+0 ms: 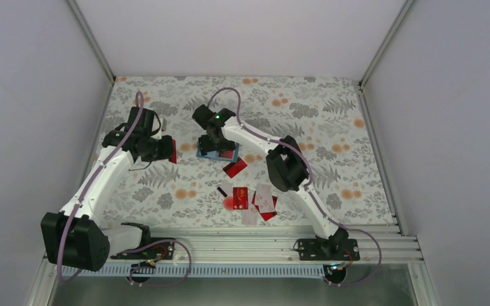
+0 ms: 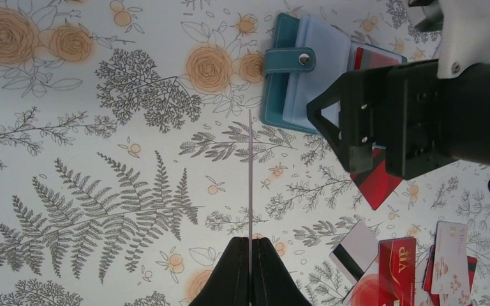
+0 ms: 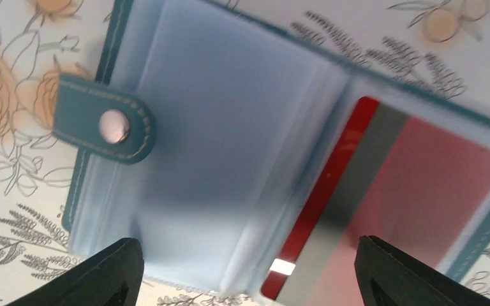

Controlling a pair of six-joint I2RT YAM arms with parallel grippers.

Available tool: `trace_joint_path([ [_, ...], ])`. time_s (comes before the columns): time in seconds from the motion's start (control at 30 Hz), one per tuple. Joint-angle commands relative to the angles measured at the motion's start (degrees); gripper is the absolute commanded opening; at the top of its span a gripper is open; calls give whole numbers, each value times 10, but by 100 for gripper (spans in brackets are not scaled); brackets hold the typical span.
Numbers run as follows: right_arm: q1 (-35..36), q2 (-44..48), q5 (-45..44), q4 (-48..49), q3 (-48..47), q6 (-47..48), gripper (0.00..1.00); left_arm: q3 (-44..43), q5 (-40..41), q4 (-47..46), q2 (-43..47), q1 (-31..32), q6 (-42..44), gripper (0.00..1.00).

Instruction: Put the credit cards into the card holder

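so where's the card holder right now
The card holder lies open mid-table in the top view, directly under the right hand, with a loose red card just on its near side.

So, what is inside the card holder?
One red card with a dark stripe, in a clear sleeve. The sleeve beside the strap looks empty; sleeves underneath are covered.

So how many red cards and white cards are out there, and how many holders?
Red cards: 5, one of them pinched in the left gripper
White cards: 4 plain to see, one with a red circle
Card holder: 1, a red card in it
Total: 10
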State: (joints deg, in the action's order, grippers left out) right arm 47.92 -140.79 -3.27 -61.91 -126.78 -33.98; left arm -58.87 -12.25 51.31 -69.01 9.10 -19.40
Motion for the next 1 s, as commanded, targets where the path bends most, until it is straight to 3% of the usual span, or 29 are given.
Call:
trace_joint_path([
  [0.0, 23, -2, -21, 5, -23, 11, 84, 10, 2, -15, 13, -4, -2, 2],
  [0.97, 32, -20, -52, 13, -20, 13, 84, 15, 4, -3, 26, -4, 13, 2],
])
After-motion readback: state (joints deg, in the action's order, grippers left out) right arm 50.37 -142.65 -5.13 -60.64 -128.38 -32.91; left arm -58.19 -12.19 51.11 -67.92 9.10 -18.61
